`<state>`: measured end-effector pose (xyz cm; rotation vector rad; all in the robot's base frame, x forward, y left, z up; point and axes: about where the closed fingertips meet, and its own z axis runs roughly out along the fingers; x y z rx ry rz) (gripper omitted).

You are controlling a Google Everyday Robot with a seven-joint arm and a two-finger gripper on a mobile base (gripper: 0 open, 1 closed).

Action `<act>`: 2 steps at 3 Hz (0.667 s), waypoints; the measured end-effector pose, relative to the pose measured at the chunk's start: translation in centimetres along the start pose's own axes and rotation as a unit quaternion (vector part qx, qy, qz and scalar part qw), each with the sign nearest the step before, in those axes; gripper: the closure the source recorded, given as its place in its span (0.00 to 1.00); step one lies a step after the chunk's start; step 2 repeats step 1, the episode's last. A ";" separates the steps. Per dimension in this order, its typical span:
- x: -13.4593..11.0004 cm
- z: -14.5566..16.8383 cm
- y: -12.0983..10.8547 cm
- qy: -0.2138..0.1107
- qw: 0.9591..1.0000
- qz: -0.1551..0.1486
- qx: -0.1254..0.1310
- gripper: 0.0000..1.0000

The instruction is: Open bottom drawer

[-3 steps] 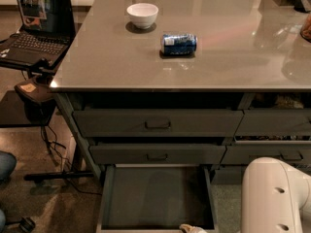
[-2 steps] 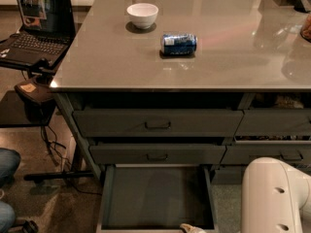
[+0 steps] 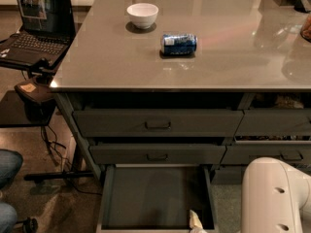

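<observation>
"So what's changed over the last second, is the bottom drawer [image 3: 155,195] any further out?"

"Nope, barely anything. It sits pulled well out beneath the two taller drawers [image 3: 158,123], plain dark inside showing, same as before. The knees [image 3: 7,164] at the left edge and the gripper's tip have crept in."

"And the gripper [image 3: 196,221]?"

"Just a pale tip at the drawer's near right corner, right at the bottom of the view, beside the white arm [image 3: 274,198]. It's let go, not clamped on anything, though I can't tell how wide it's open. I'd call the job basically done."
</observation>
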<state>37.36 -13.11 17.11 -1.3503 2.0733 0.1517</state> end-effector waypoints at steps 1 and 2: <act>0.0 0.0 0.0 0.000 1.000 0.000 0.000 0.00; 0.0 0.0 0.0 0.000 1.000 0.000 0.000 0.00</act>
